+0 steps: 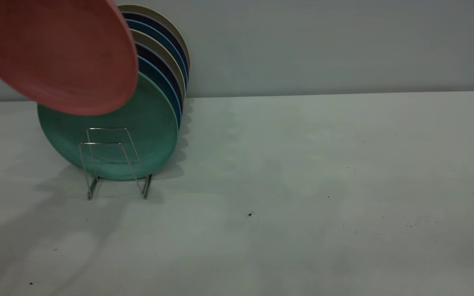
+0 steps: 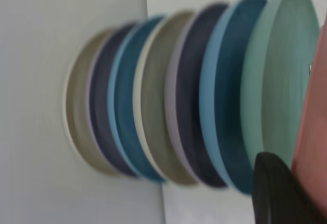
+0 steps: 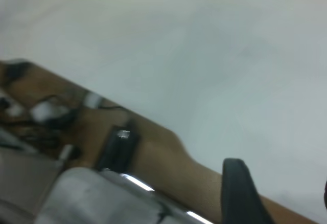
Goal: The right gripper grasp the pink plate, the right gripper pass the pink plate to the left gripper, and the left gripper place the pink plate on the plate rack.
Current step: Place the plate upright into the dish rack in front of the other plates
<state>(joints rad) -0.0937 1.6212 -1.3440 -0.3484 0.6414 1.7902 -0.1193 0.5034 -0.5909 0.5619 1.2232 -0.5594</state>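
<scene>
The pink plate (image 1: pixel 56 53) hangs tilted in the air at the upper left, overlapping the top of the green plate (image 1: pixel 138 135) that stands foremost in the plate rack (image 1: pixel 113 164). Neither arm shows in the exterior view. In the left wrist view one black finger (image 2: pixel 276 188) of my left gripper (image 2: pixel 296 183) presses against the pink plate (image 2: pixel 312 132), beside the row of standing plates. My right gripper (image 3: pixel 281 188) is away from the plates over the table's edge, open, with one finger (image 3: pixel 237 188) plain and nothing between the fingers.
Behind the green plate (image 2: pixel 281 81) stand several more plates in blue, dark navy and beige (image 1: pixel 167 49), filling the rack's rear slots. The rack's front wire loops stand free. The white table (image 1: pixel 303 185) stretches to the right. Cables and gear (image 3: pixel 51 116) lie below the table's edge.
</scene>
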